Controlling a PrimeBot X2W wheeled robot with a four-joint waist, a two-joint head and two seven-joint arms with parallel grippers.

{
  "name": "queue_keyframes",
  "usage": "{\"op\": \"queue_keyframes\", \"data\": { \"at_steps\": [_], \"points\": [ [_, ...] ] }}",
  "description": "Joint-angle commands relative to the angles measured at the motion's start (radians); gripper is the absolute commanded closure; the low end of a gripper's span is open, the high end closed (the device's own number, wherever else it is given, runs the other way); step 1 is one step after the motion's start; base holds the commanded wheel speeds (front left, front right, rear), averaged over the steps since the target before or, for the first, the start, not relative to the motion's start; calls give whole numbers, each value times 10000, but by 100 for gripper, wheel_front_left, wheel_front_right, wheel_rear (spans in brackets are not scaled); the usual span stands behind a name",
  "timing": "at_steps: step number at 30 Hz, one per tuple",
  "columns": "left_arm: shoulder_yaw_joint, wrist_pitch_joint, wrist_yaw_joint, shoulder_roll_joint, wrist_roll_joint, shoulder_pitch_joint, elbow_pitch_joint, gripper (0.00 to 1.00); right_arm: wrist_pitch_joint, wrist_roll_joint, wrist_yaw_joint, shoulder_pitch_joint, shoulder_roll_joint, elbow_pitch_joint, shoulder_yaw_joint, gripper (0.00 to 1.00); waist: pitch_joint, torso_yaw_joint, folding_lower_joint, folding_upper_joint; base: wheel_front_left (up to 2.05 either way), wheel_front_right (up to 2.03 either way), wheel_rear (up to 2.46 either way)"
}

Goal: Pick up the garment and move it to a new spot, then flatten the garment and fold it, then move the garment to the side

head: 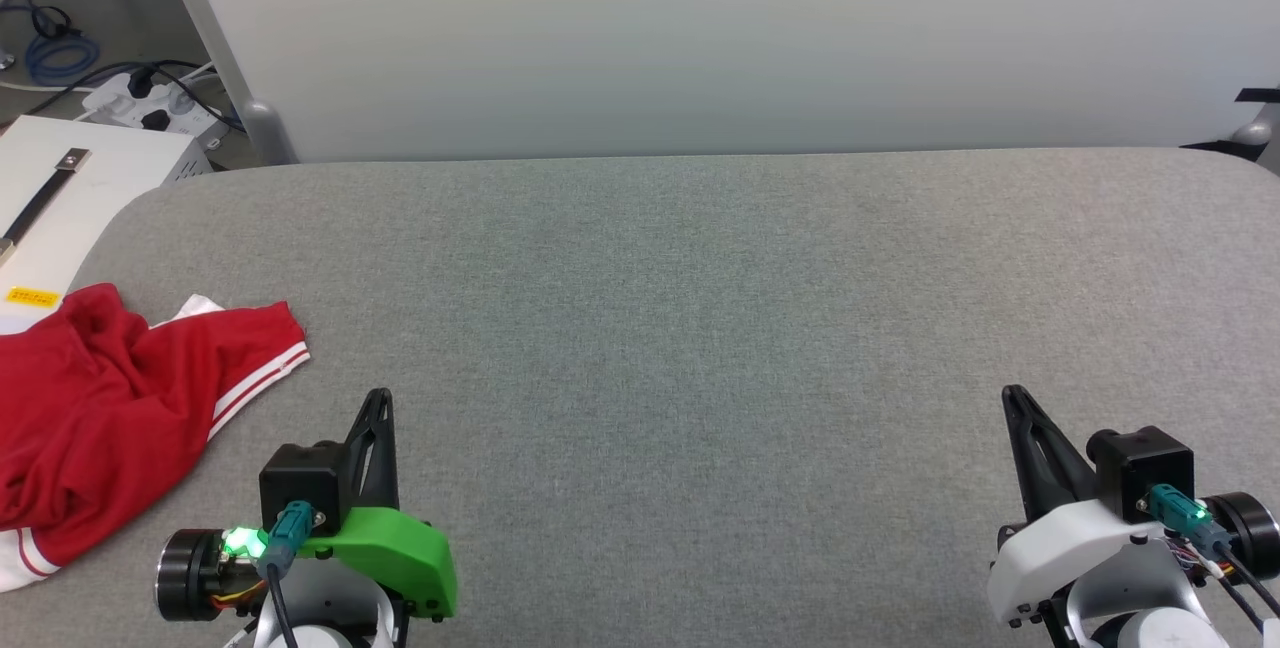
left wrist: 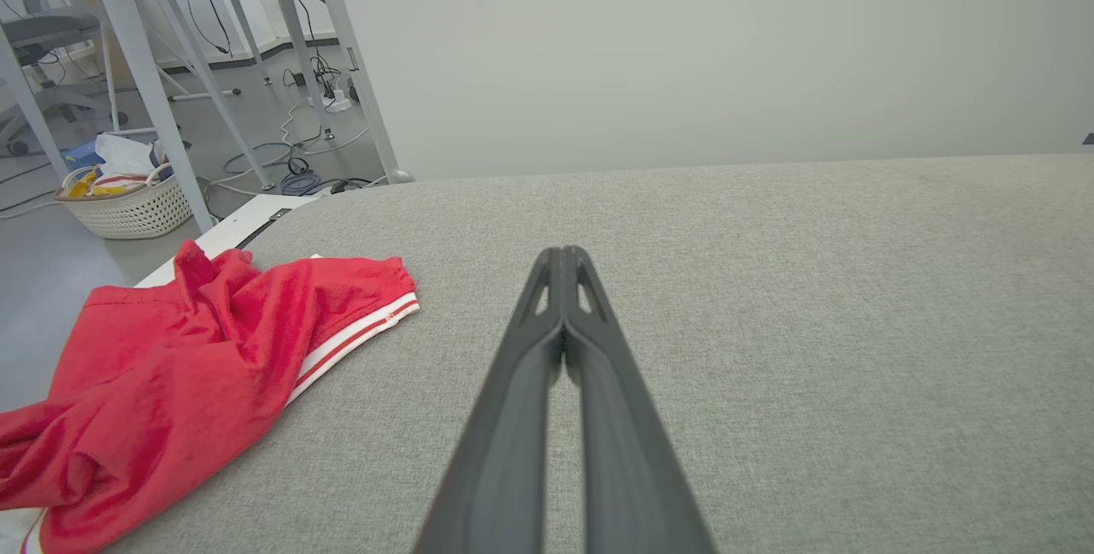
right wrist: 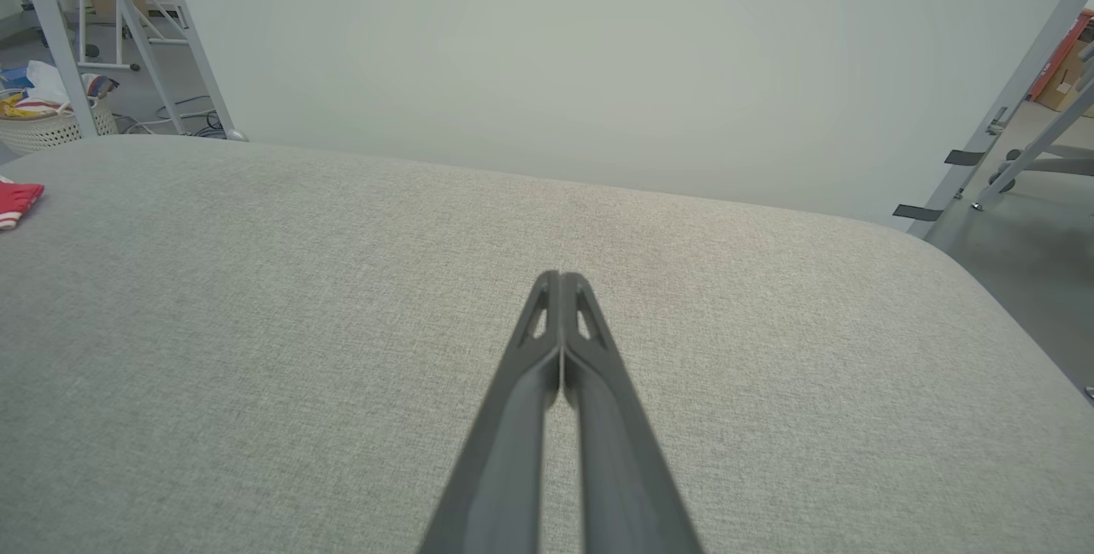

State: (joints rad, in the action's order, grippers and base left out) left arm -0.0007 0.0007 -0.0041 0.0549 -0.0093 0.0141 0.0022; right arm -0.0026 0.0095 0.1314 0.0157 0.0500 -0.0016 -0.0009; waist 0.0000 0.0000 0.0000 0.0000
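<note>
Two end effectors sit at the near side of the grey fabric bench (head: 700, 308), and you have both clenched on nothing, each pair of dark fingers pressed together tip to tip. Your left end effector (head: 380, 398) carries a green cover at its wrist; your right end effector (head: 1012, 394) carries a white one. Both point away from the robot toward the pale panel (head: 700, 28) behind the bench's far edge, and they are well apart from each other.

The garment (head: 110, 418) lies crumpled on the bench to the left of your left end effector, near it but not touching. It is red and bunched in loose folds, with a white-striped edge turned toward the left fingers and a bit of white showing at its far side. Its left part lies at the bench's left edge. From the right end effector it is far off to the left — in the right wrist view, a red-and-white corner at the left border. Beyond the garment, past the bench's left edge, a white woven basket (left wrist: 128, 205) stands on the floor among cables.
</note>
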Motion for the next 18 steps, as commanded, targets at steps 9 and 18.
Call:
{"op": "queue_keyframes", "data": {
  "at_steps": [9,18],
  "points": [
    [2,0,0,2,-6,4,0,0,0,4,0,3,0,0,2,0,0,0,0,0,0,0,0],
    [-36,-147,-7,-1,-78,-55,33,0,-142,105,0,-52,0,101,32,0,-2,3,0,0,0,0,0]
  ]
}}
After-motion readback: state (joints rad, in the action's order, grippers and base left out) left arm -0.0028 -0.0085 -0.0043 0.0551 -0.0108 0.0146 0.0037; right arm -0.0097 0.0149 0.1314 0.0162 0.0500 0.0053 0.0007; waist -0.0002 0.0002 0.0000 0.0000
